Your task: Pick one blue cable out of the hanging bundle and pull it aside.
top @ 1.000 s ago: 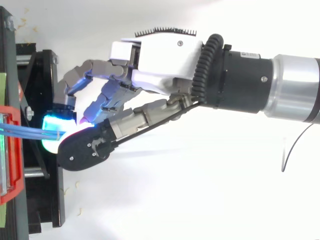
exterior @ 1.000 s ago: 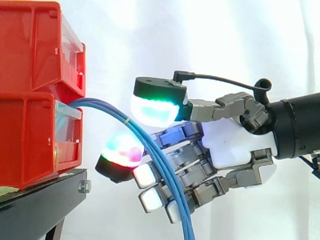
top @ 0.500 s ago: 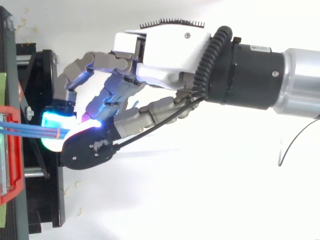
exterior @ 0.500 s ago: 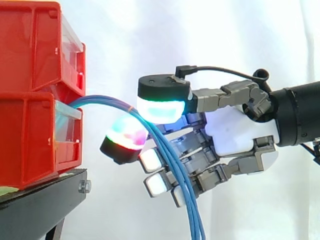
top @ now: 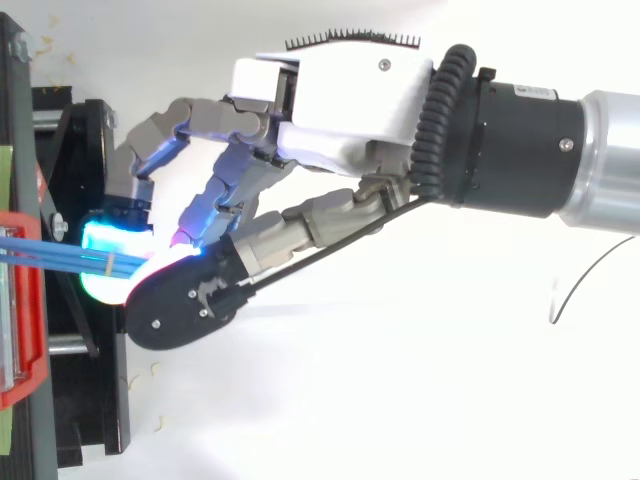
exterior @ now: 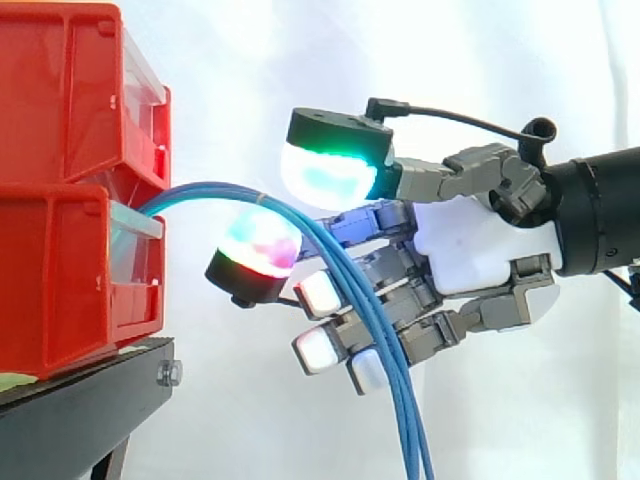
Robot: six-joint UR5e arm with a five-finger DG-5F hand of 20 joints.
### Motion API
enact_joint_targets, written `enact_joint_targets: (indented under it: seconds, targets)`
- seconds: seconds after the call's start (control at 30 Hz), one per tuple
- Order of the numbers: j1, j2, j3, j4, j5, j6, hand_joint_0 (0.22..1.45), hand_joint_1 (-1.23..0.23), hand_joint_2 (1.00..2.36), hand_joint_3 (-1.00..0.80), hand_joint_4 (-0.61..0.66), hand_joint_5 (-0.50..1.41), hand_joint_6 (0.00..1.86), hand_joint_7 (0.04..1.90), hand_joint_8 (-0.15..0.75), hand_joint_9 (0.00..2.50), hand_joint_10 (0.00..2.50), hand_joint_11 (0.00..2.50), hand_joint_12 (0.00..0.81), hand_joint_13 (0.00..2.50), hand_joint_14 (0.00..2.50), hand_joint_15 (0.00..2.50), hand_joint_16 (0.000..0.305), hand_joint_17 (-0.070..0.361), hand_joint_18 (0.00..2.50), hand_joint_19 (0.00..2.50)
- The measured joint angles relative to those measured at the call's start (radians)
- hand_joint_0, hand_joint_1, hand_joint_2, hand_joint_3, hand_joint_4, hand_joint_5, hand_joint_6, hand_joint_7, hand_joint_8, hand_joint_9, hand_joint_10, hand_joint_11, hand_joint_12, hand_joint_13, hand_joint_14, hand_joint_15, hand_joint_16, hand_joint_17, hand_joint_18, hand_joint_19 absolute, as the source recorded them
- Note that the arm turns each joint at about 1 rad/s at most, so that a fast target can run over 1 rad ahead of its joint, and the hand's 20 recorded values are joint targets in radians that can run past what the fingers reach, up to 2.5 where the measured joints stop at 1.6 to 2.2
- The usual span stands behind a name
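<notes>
hand: comes in from the right and is up against the cable bunch. i cannot tell if it grips a cable or only touches them.
blue cables: a bunch comes out of the front of the lower bin, bends over to the right, then hangs down across the hand.
from above: the blue cables run flat from the bin at the left edge to the hand.
red bins: two, stacked, on the left.
black stand: under the bins.
white curtain: behind it all.
</notes>
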Motion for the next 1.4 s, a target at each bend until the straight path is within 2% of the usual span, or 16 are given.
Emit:
enact_joint_targets:
  seconds: [0.23,0.37,0.4,0.47,0.57,0.67,0.77,0.8,0.87,0.9,1.03,1.13,1.3,1.33,1.4]
  targets:
    - [0.000,0.003,0.001,0.000,0.000,-0.002,0.59,-0.65,1.01,-0.34,0.01,-0.06,0.87,0.83,0.253,1.12,0.02,0.45,0.353,0.87,0.02,0.52,0.049,0.109,0.78,0.72]
    - [-0.001,0.004,0.001,0.000,0.000,-0.003,0.61,-0.79,1.01,-0.18,0.04,-0.08,0.90,0.74,0.274,1.08,0.02,0.49,0.381,0.89,0.02,0.51,0.053,0.119,0.82,0.67]
    - [-0.001,0.004,0.001,0.000,0.000,-0.003,0.61,-0.80,1.01,-0.16,0.03,-0.08,0.91,0.74,0.269,1.07,0.02,0.50,0.376,0.88,0.02,0.51,0.052,0.117,0.81,0.68]
    - [-0.001,0.004,0.001,0.001,0.000,-0.003,0.67,-0.87,1.02,-0.14,-0.10,-0.10,0.94,0.74,0.246,1.02,0.02,0.53,0.353,0.86,0.02,0.53,0.048,0.107,0.78,0.69]
    - [-0.001,0.004,0.001,0.002,0.000,-0.003,0.73,-0.89,1.02,-0.18,-0.19,-0.11,0.95,0.76,0.240,1.01,0.02,0.55,0.344,0.85,0.02,0.52,0.046,0.104,0.76,0.68]
    - [-0.001,0.003,0.000,0.003,0.000,-0.003,0.78,-0.90,1.01,-0.31,-0.26,-0.12,0.95,0.80,0.231,1.00,0.02,0.54,0.338,0.83,0.02,0.52,0.046,0.102,0.74,0.69]
    - [-0.001,0.004,0.000,0.002,0.001,-0.003,0.79,-0.91,1.00,-0.46,-0.26,-0.12,0.95,0.78,0.225,1.00,0.02,0.54,0.339,0.83,0.02,0.51,0.045,0.101,0.74,0.67]
    - [-0.001,0.004,0.000,0.001,0.001,-0.002,0.76,-0.92,1.00,-0.50,-0.21,-0.11,0.93,0.79,0.218,1.02,0.02,0.55,0.335,0.84,0.02,0.51,0.045,0.101,0.75,0.66]
    - [-0.001,0.004,-0.002,0.000,0.001,-0.001,0.72,-0.91,1.00,-0.50,-0.14,-0.10,0.92,0.77,0.219,1.06,0.02,0.53,0.333,0.85,0.02,0.53,0.044,0.100,0.76,0.67]
    - [-0.001,0.004,-0.004,0.001,0.001,0.000,0.65,-0.88,1.00,-0.50,-0.04,-0.08,0.90,0.76,0.228,1.10,0.02,0.54,0.330,0.86,0.02,0.53,0.044,0.099,0.75,0.69]
    - [-0.001,0.003,-0.028,0.007,-0.002,0.012,0.52,-0.78,1.00,-0.50,-0.01,-0.07,0.88,0.77,0.242,1.14,0.02,0.52,0.350,0.89,0.02,0.53,0.048,0.109,0.79,0.71]
    - [-0.001,0.002,-0.045,0.036,-0.004,0.033,0.47,-0.68,1.00,-0.50,0.00,-0.06,0.87,0.78,0.259,1.17,0.02,0.51,0.372,0.91,0.02,0.52,0.053,0.119,0.82,0.70]
    - [-0.001,0.002,-0.054,0.076,-0.006,0.053,0.54,-0.46,1.00,-0.50,-0.06,-0.06,0.86,0.85,0.240,1.20,0.02,0.50,0.347,0.89,0.02,0.53,0.049,0.110,0.78,0.75]
    - [-0.001,0.002,-0.053,0.078,-0.006,0.054,0.55,-0.46,1.00,-0.50,-0.05,-0.06,0.86,0.84,0.242,1.20,0.02,0.50,0.348,0.90,0.02,0.53,0.048,0.109,0.77,0.74]
    - [-0.001,0.002,-0.053,0.079,-0.006,0.055,0.58,-0.55,1.00,-0.43,-0.03,-0.06,0.86,0.86,0.250,1.21,0.02,0.52,0.349,0.90,0.02,0.54,0.048,0.108,0.77,0.75]
